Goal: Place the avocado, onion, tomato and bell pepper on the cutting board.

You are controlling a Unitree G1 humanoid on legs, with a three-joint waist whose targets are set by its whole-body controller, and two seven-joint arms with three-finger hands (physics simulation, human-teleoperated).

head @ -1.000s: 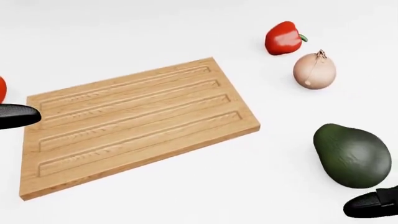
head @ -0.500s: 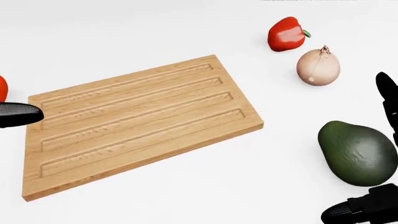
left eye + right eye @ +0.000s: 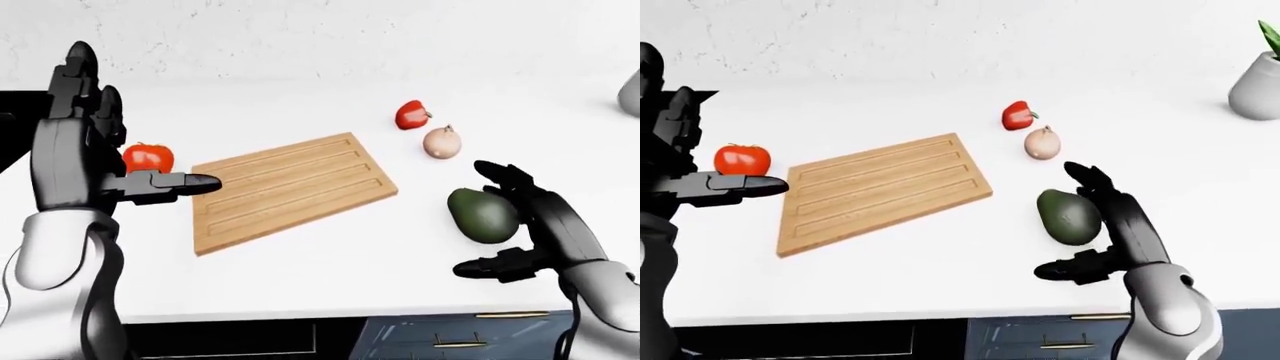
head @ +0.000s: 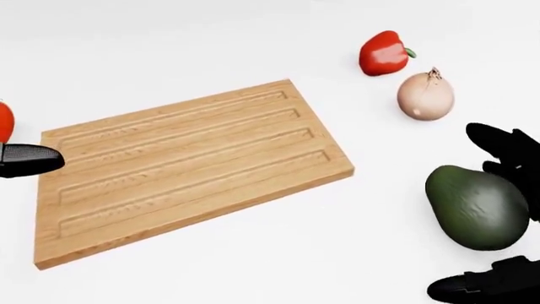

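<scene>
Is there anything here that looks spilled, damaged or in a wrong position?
Nothing stands out. The cutting board lies flat but empty; the tomato, bell pepper, onion and avocado rest intact on the counter. The right robot hand stands open about the avocado.

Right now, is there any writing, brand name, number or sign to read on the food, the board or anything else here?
None: no words, labels, numbers or signs show in any view.
The cutting board bears only carved grooves.
The avocado, onion, tomato and bell pepper carry no stickers.
The pot at the right-eye view's right edge is plain grey.
</scene>
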